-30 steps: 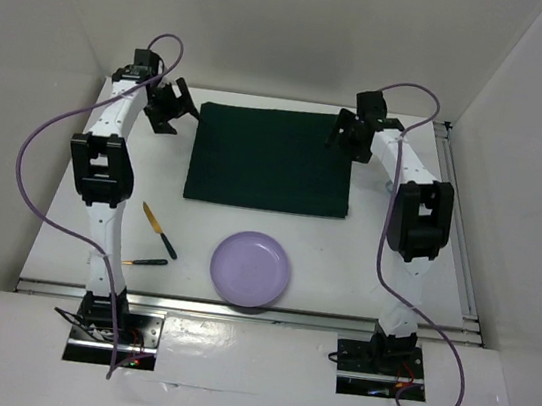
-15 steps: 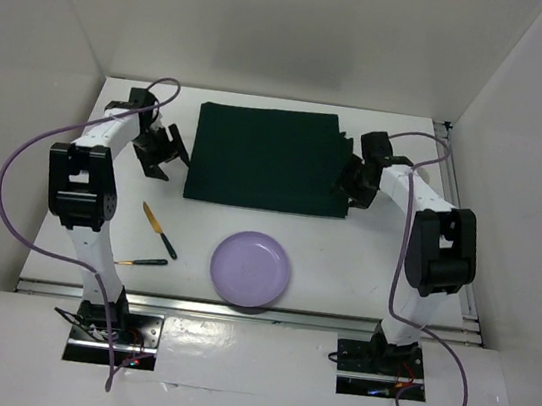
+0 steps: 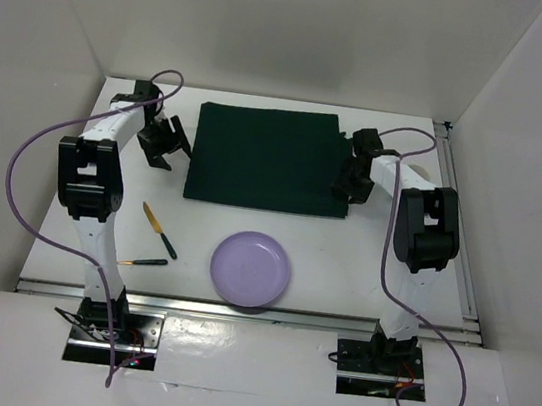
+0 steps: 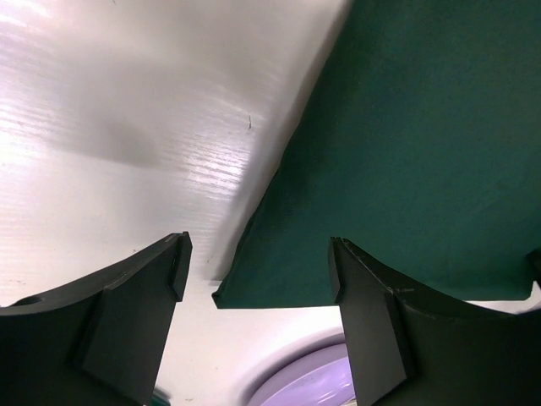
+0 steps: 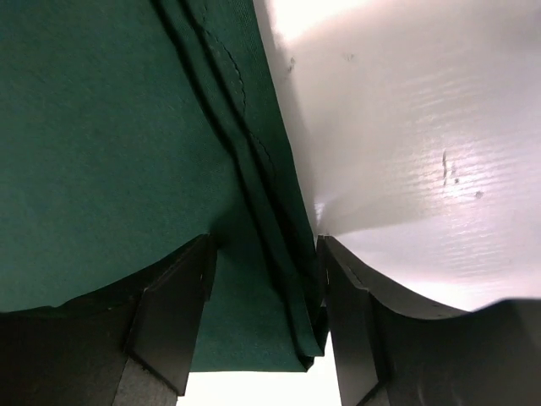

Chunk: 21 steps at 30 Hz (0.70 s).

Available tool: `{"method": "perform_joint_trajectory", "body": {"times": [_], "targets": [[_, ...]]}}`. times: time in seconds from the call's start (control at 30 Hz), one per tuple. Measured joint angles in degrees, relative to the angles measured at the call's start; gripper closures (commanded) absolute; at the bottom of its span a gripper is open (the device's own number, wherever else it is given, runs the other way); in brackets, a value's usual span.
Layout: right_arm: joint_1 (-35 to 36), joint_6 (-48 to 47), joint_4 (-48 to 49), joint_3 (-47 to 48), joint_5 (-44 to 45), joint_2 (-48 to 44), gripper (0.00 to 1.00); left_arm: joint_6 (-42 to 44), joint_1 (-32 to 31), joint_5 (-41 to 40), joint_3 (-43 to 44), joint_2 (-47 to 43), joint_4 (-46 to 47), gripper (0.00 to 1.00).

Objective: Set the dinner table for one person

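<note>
**Asker:** Where is the table, and which way does it run?

**Robot:** The table (image 3: 343, 264) lies flat beneath both my arms. Its long axis runs side to side across my front, from my left to my right. The short axis runs away from my bases, which sit at its near long edge.

**Asker:** And the mat?

**Robot:** The mat (image 3: 267, 157) lies on the far half, about midway between the sides. Its long sides are parallel to the table's long axis.

**Asker:** Your left gripper?

**Robot:** My left gripper (image 4: 258, 254) hangs near the mat's left edge, jaws spread and nothing between them. Through the gap I see the mat's near left corner and bare table.

**Asker:** The right one?

**Robot:** My right gripper (image 5: 264, 245) is at the mat's right edge, jaws spread astride the folded hem. One finger is over cloth, the other over bare table. I cannot tell whether the tips touch the cloth.

**Asker:** Anything else?

**Robot:** A plate (image 3: 251, 269) sits nearer me than the mat, apart from it. Left of it lies a knife (image 3: 160, 231), blade pointing away and slightly left. Just nearer lies a utensil (image 3: 144, 262), almost crosswise and too small to identify.
</note>
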Motion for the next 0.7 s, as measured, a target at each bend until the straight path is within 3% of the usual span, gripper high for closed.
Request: {"method": "perform_joint_trajectory", "body": {"times": [0.17, 0.33, 0.43, 0.47, 0.7], "targets": [[0.0, -1.2, 0.0, 1.8, 1.8, 0.1, 0.26, 0.7, -0.2, -0.2, 0.0, 0.2, -0.7, 0.17], [0.3, -1.8, 0.1, 2.3, 5.4, 0.1, 0.26, 1.0, -0.2, -0.4, 0.0, 0.2, -0.8, 0.17], [0.5, -2.6, 0.7, 2.3, 6.9, 0.1, 0.35, 1.0, -0.2, -0.6, 0.0, 0.2, -0.8, 0.17], [0.5, -2.9, 1.0, 2.3, 6.9, 0.1, 0.42, 1.0, -0.2, -0.6, 0.0, 0.2, -0.8, 0.17], [1.0, -4.7, 2.1, 2.3, 4.8, 0.3, 0.52, 1.0, -0.2, -0.7, 0.0, 0.2, -0.8, 0.17]]}}
